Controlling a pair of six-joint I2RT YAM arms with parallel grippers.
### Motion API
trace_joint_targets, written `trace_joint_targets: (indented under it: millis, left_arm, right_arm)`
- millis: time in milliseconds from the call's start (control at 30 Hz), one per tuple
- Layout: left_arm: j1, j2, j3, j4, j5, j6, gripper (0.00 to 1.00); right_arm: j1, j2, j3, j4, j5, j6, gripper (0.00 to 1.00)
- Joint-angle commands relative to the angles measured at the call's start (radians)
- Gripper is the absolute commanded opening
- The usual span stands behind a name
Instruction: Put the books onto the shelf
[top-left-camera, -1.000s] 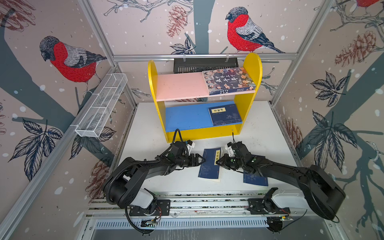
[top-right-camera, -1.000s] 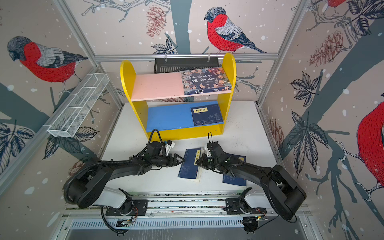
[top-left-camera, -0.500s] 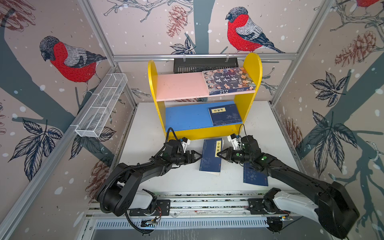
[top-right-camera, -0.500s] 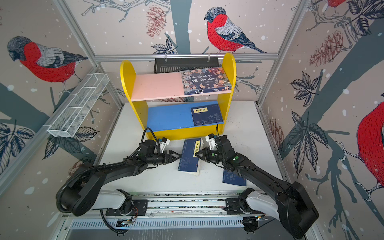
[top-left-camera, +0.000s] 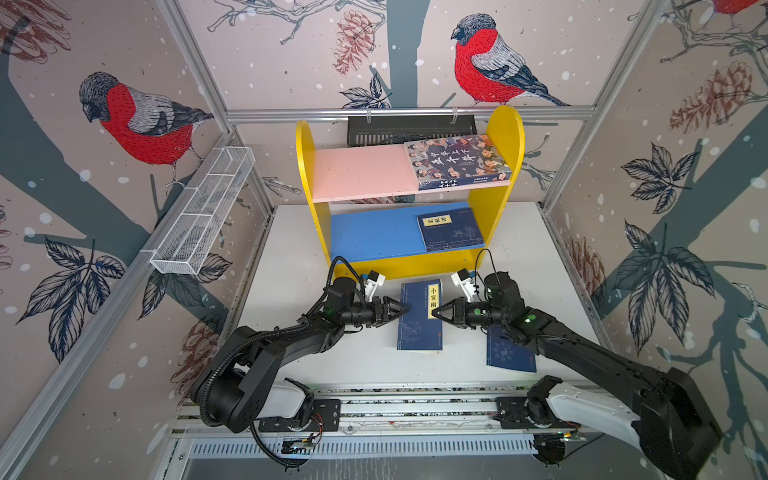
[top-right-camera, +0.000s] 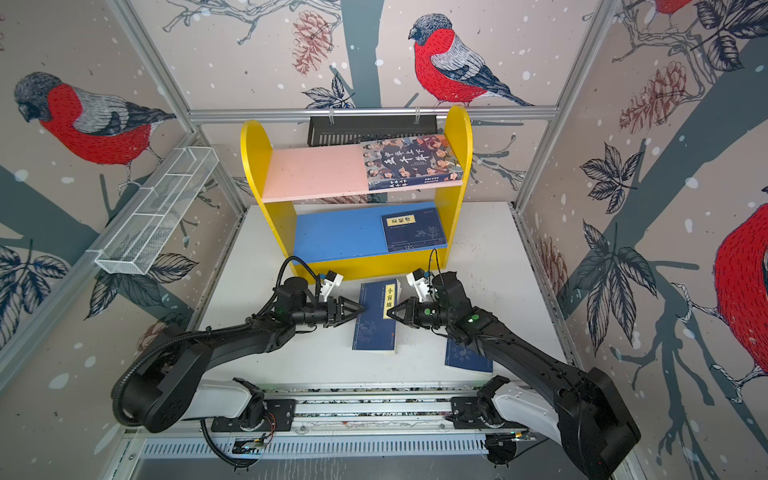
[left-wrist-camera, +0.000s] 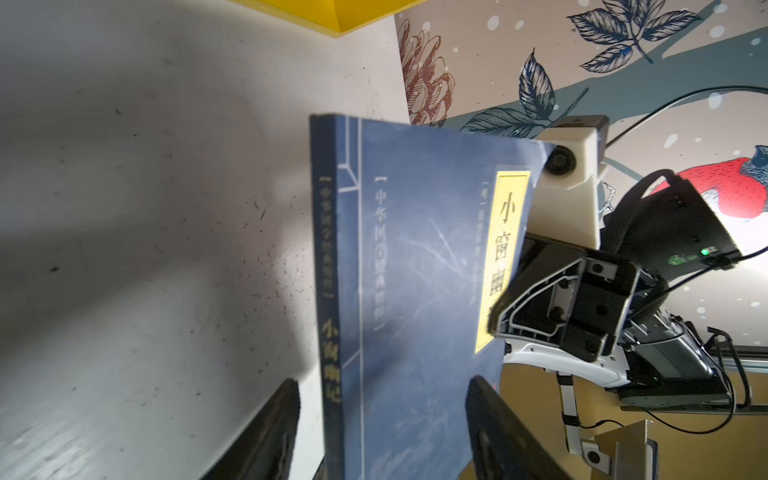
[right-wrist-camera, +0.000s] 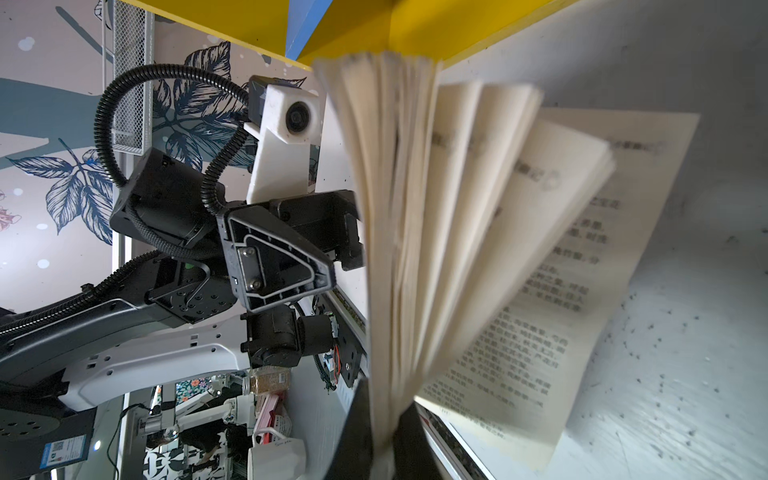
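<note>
The black jointed left arm (top-left-camera: 286, 343) and right arm (top-left-camera: 582, 351) reach low and inward, tips facing each other. The black left gripper (top-left-camera: 402, 309) stands parted around the spine of a thin navy-blue, yellow-labelled book (top-left-camera: 415, 328). The black right gripper (top-left-camera: 437, 314) is clamped on its opposite edge.

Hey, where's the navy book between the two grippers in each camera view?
In a top view: navy book just below picture centre.
In a top view: same spot, below centre.
Left wrist: fills the middle, cover facing the camera.
Right wrist: fanned page edges in the middle.
Shared landmark: the yellow base of the shelf.
</note>
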Motion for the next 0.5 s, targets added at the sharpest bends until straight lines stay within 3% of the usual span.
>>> trace_joint_targets:
  millis: [0, 200, 233, 333, 400, 467]
  left_arm:
    - [-0.002, 0.001, -0.001, 0.116, 0.042, -0.063, 0.56]
    - [-0.002, -0.017, 0.004, 0.105, 0.058, -0.063, 0.42]
    - [-0.002, -0.021, 0.004, 0.102, 0.058, -0.06, 0.34]
    - [-0.002, -0.034, 0.02, 0.069, 0.054, -0.021, 0.11]
    - [-0.002, -0.047, 0.048, 0.004, 0.039, 0.027, 0.01]
    - [-0.002, -0.062, 0.083, -0.054, 0.029, 0.071, 0.0]
  right_arm:
    - [0.001, 0.02, 0.001, 0.099, -0.034, 0.002, 0.02]
    - [-0.001, 0.049, 0.016, 0.107, -0.042, -0.008, 0.04]
    - [-0.003, 0.054, 0.022, 0.094, -0.039, -0.018, 0.07]
    - [-0.019, 0.077, 0.056, -0.031, 0.032, -0.062, 0.39]
    - [-0.042, 0.081, 0.072, -0.126, 0.117, -0.072, 0.49]
    - [-0.076, 0.069, 0.063, -0.17, 0.168, -0.059, 0.54]
